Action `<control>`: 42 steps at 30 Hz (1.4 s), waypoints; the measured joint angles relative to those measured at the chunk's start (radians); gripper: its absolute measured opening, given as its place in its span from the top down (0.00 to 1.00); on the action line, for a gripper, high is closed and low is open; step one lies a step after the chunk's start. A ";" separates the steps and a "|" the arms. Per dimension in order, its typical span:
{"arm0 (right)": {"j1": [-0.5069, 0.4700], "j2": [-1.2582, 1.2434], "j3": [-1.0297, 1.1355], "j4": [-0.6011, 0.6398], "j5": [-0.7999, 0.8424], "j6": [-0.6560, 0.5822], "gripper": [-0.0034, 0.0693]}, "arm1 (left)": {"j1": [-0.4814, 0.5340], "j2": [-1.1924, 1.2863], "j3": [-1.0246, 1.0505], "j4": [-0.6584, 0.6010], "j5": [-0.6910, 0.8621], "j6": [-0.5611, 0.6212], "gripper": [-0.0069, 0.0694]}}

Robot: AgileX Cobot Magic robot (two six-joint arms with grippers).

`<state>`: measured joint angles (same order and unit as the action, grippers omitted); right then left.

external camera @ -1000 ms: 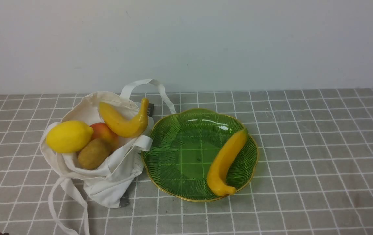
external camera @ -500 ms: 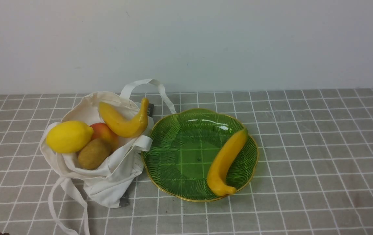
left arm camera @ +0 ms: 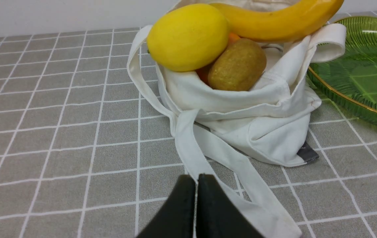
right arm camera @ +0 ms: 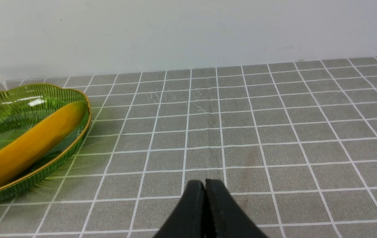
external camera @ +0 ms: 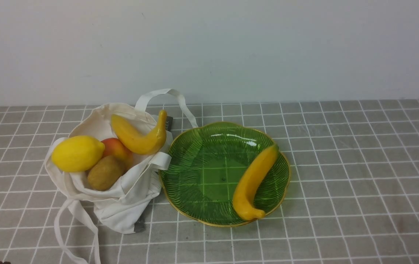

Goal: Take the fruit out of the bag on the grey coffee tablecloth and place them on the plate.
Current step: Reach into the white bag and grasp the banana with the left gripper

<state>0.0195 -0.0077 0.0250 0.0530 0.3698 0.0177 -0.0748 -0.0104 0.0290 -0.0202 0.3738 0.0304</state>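
The off-white bag (external camera: 121,205) lies open on the grey tablecloth (external camera: 341,165), left of the green plate (external camera: 195,154). In the bag are a lemon (external camera: 77,153), a red-orange fruit (external camera: 116,146), a kiwi (external camera: 105,172) and a banana (external camera: 139,135). A second banana (external camera: 253,181) lies on the plate's right side. In the left wrist view my left gripper (left arm camera: 196,177) is shut and empty, low over a strap, short of the bag (left arm camera: 257,125). In the right wrist view my right gripper (right arm camera: 205,182) is shut and empty over bare cloth, right of the plate (right arm camera: 17,105).
A white wall (external camera: 209,47) closes off the back of the table. The bag's long straps (external camera: 73,227) trail toward the front left, and one loops up behind the bag (external camera: 165,93). A small dark part (external camera: 2,262) shows at the bottom left edge.
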 joint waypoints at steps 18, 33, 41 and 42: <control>0.000 0.000 0.000 0.000 0.000 0.000 0.97 | 0.000 0.000 0.000 -1.044 0.006 -0.336 0.92; 0.000 0.000 0.000 0.000 0.000 0.000 0.97 | -0.001 0.071 -0.247 -1.344 -0.015 0.151 0.92; 0.000 0.000 0.000 0.000 0.000 0.000 0.97 | -0.003 0.651 -0.610 -0.865 0.455 0.286 0.92; 0.000 0.000 0.000 0.000 0.000 0.000 0.97 | -0.004 0.744 -0.666 -0.775 0.533 0.284 0.92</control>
<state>0.0195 -0.0077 0.0250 0.0530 0.3698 0.0177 -0.0783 0.7340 -0.6366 -0.7955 0.9067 0.3146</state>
